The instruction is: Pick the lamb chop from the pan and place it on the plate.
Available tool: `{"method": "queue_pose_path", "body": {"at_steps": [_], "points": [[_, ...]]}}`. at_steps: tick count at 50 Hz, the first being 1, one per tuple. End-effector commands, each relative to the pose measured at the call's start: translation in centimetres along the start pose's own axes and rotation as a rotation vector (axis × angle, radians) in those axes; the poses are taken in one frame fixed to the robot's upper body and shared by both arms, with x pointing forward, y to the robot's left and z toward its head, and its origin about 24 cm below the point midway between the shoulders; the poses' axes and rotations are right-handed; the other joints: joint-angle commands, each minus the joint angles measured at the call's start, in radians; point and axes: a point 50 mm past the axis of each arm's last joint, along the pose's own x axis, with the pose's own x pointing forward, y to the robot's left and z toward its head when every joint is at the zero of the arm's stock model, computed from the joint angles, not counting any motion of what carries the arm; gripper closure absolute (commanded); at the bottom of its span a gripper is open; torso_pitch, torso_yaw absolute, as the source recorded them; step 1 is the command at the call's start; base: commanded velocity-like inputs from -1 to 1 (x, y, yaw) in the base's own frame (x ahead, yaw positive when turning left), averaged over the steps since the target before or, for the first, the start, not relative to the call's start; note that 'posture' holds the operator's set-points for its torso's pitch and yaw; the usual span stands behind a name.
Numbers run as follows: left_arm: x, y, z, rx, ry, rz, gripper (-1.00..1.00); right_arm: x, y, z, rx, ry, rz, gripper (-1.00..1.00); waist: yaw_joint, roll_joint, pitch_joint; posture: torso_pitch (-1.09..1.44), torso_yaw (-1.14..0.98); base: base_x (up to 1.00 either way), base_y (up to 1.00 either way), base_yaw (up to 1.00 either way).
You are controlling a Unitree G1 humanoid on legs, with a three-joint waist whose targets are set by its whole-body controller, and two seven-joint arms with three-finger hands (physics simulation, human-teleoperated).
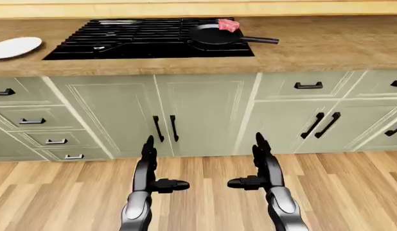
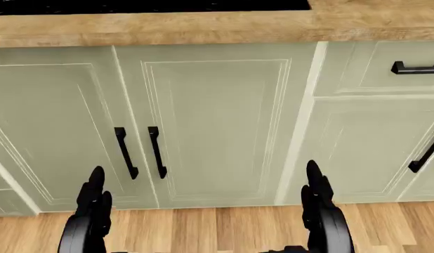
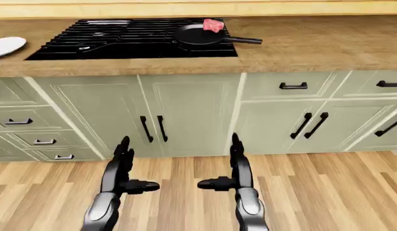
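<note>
The left robot hand is glossy black, built of short rounded segments that end in blunt tips. The right robot hand matches it in colour and build. On each, one stubby black thumb sticks out sideways from the palm block. Below each hand the wrist widens into a smooth forearm shell in dark grey, with a pale sheen along its curved top. No cables, screws or markings can be made out.

Plate cut off by left edge.
</note>
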Motion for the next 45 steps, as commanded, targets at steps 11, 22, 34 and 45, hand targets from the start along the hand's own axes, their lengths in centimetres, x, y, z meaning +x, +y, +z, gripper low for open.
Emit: {"method": "queue_pose_path", "body": {"at_steps": [11,22,34,45], "points": [[0.4,0.5,3.7,0.023,-0.183,0.048,-1.0,-0.2,0.2,3.5,0.028,-0.216,0.029,-1.0,0.005,-0.005,-0.077,0.0,0.0,0.0,0.0,0.0],[6.0,-0.2,15.5,0.092,-0.288,0.046,-1.0,5.9,-2.2,14.1,-0.01,-0.241,-0.022,-1.0,0.009,-0.006,-0.091,0.0,0.0,0.0,0.0,0.0],[12.2,0.0,31.1,0.089,-0.281,0.092,-1.0,10.9,-3.8,28.9,-0.129,-0.28,0.017,-1.0,0.005,-0.014,-0.094,0.0,0.0,0.0,0.0,0.0],[12.8,-0.1,32.8,0.134,-0.249,0.116,-1.0,11.9,-3.7,32.4,-0.148,-0.276,0.042,-1.0,0.005,-0.011,-0.055,0.0,0.0,0.15,0.0,0.0]]}}
